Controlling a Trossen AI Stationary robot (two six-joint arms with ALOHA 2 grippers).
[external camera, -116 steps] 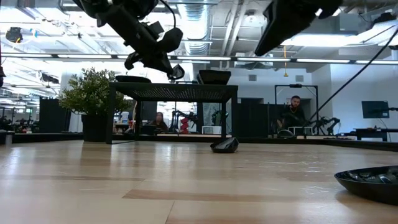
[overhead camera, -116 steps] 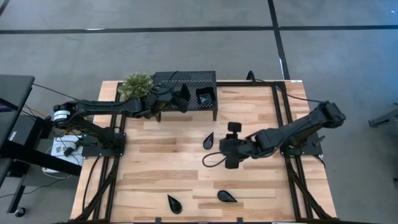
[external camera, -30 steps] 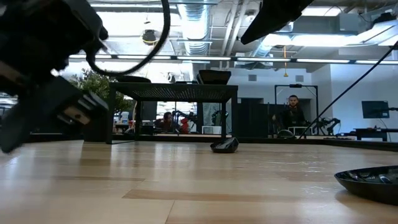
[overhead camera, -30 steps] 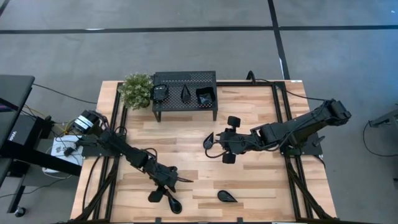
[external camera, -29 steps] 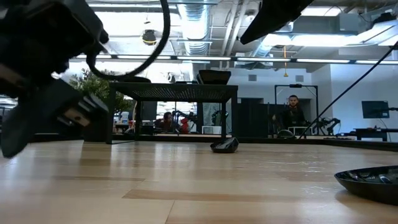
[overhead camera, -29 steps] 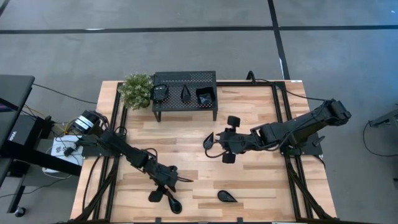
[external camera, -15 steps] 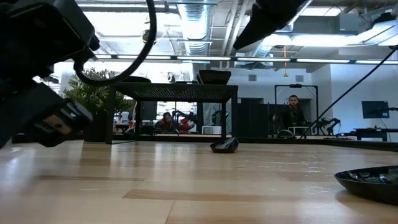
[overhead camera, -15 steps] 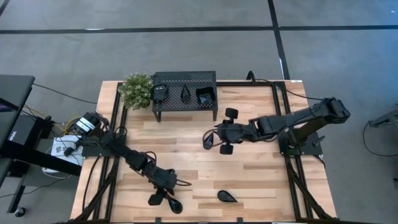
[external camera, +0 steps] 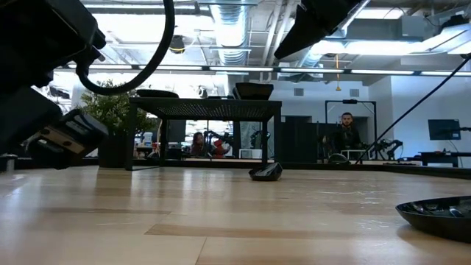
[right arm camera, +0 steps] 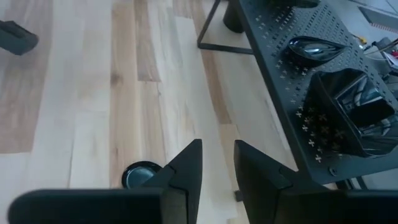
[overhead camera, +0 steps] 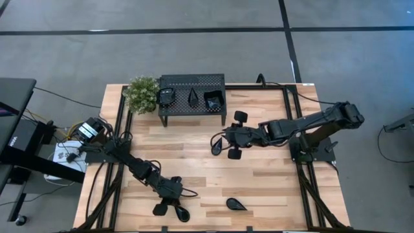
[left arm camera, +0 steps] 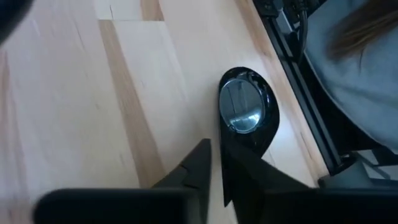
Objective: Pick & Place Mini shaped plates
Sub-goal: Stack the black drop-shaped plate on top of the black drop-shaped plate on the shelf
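A teardrop plate [overhead camera: 182, 211] lies at the near edge of the table [overhead camera: 272, 194], left of centre, and the left hand [overhead camera: 169, 205] is set directly beside it, on its left. In the left wrist view the same plate [left arm camera: 247, 116] is seen just beyond the two dark fingers [left arm camera: 198, 171], its rounded bowl away from the hand and its pointed tail running back toward one fingertip; the long axis is therefore lined up roughly with the reach of the arm. The fingers are drawn close, with only a narrow gap between them, but whether the tail is actually pinched cannot be told from this angle.

The right hand [overhead camera: 228, 144] is held over the middle of the table, well above a second teardrop plate [overhead camera: 217, 146] that lies on the table. Its fingers [right arm camera: 186, 168] stand narrowly apart, and that plate [right arm camera: 140, 174] shows below them; nothing is seen clamped.

A third teardrop plate [overhead camera: 235, 204] lies on the near side, right of the first, well apart from both hands, with the left hand judged the nearer.

At the far edge stands the black rack [overhead camera: 213, 79], on which three plates [overhead camera: 212, 99] are already resting, with a potted plant [overhead camera: 141, 93] at its left.
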